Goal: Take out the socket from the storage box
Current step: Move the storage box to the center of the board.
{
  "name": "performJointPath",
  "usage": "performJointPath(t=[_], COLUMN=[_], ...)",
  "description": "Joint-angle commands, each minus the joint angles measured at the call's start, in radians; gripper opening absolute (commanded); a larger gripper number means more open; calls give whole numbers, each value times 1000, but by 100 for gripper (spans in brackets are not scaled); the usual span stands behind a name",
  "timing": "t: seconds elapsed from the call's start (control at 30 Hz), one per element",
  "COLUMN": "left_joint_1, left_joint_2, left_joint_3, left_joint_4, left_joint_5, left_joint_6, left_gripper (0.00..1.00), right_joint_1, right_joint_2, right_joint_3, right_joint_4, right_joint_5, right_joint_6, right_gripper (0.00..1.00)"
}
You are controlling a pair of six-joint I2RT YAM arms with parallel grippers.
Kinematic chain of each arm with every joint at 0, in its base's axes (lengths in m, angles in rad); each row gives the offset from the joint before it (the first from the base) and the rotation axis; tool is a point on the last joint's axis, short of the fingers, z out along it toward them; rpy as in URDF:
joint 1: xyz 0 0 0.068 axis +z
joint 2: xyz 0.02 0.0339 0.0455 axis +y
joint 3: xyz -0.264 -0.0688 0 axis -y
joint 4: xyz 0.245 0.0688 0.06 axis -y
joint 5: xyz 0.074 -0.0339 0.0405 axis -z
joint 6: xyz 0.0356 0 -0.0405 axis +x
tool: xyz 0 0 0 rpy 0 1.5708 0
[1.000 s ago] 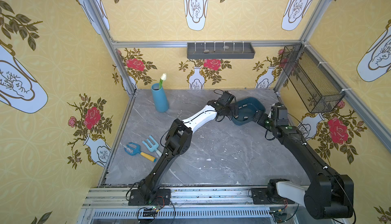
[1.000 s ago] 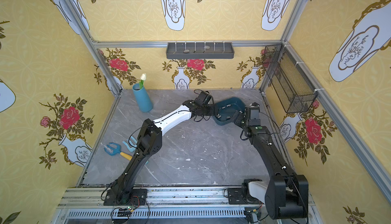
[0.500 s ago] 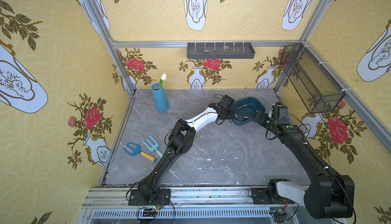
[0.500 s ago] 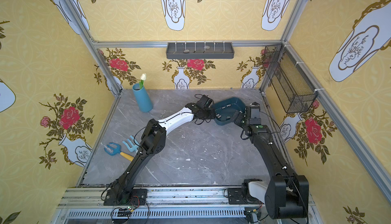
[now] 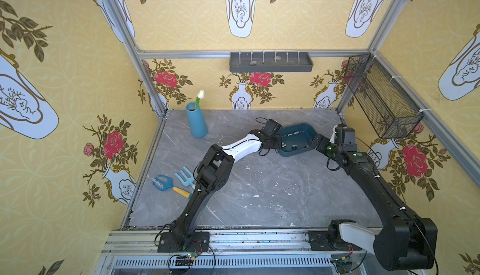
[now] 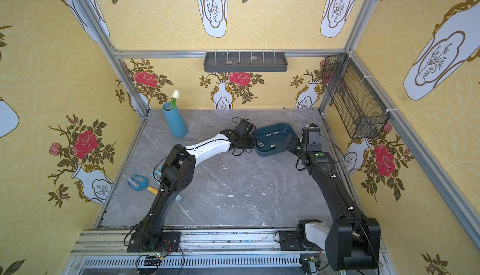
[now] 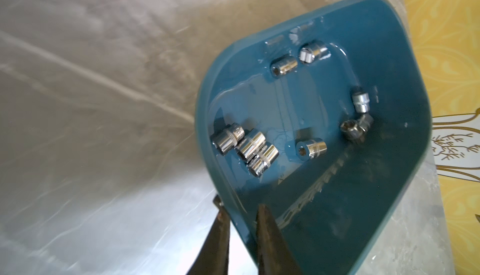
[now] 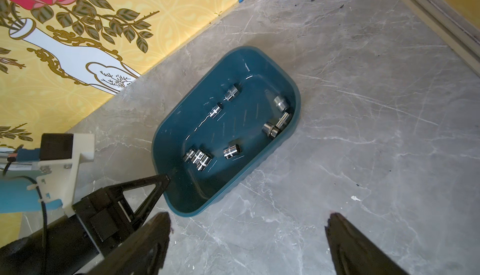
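Observation:
The teal-blue storage box (image 5: 304,138) (image 6: 279,140) sits at the back right of the marble table. Several chrome sockets (image 7: 311,147) (image 8: 232,152) lie loose on its floor, three of them bunched at one end (image 7: 244,143). My left gripper (image 5: 279,145) (image 6: 255,143) (image 7: 239,203) is at the box's left end. One finger is outside the wall and one inside (image 7: 262,216), pinching the rim. My right gripper (image 5: 315,141) (image 6: 288,141) (image 8: 248,217) hangs wide open at the box's right end, above bare table, with nothing between its fingers.
A blue vase with a white tulip (image 5: 196,120) stands at the back left. Two toy garden forks (image 5: 166,184) (image 5: 185,179) lie near the left edge. A grey compartment tray (image 5: 270,63) hangs on the back wall and a black mesh basket (image 5: 381,105) on the right wall.
My left gripper's jaws have closed from wide open onto the box's left rim. The right arm has hardly moved and its jaws stay wide.

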Motion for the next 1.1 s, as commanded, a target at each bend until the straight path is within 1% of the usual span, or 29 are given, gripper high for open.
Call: performJointPath(t=[0.0, 0.17, 0.27, 0.37, 0.43, 0.57, 0.63, 0.7, 0.77, 0.83, 0.9, 0.93, 0.97, 1.07], left_joint_1=[15, 39, 49, 63, 66, 78, 84, 85, 87, 98, 108, 110, 110, 111], left_joint_2=[-51, -186, -269, -351, -402, -480, -521, -550, -577, -599, -609, -611, -615, -643], left_joint_3=[-105, -303, -413, -525, -591, -686, -739, -771, -802, -831, -839, -836, -834, -853], left_joint_4=[-19, 44, 58, 79, 88, 88, 105, 104, 106, 102, 64, 38, 18, 7], left_joint_5=[-23, -22, -32, -26, -23, -14, -4, -1, 13, 38, 62, 65, 76, 107], left_joint_6=[5, 9, 28, 35, 41, 51, 51, 51, 78, 71, 62, 30, 26, 5], left_gripper=[19, 18, 17, 16, 16, 16, 16, 15, 15, 14, 12, 11, 11, 11], right_joint_1=[11, 54, 109, 193, 269, 404, 447, 478, 503, 521, 521, 521, 521, 521], right_joint_2=[11, 46, 69, 103, 139, 223, 277, 321, 359, 399, 427, 435, 443, 456], right_joint_3=[16, 32, 46, 69, 90, 129, 155, 171, 183, 197, 217, 227, 239, 272], right_joint_4=[-9, -2, 7, 8, 5, 24, 26, 32, 38, 36, 20, 6, -5, -41], right_joint_5=[-35, -49, -44, -3, 48, 129, 138, 142, 143, 138, 118, 116, 111, 103], right_joint_6=[-6, 15, 36, 76, 115, 155, 178, 194, 205, 212, 213, 212, 212, 201], right_gripper=[98, 98, 98, 97, 97, 100, 96, 93, 90, 88, 85, 85, 85, 84])
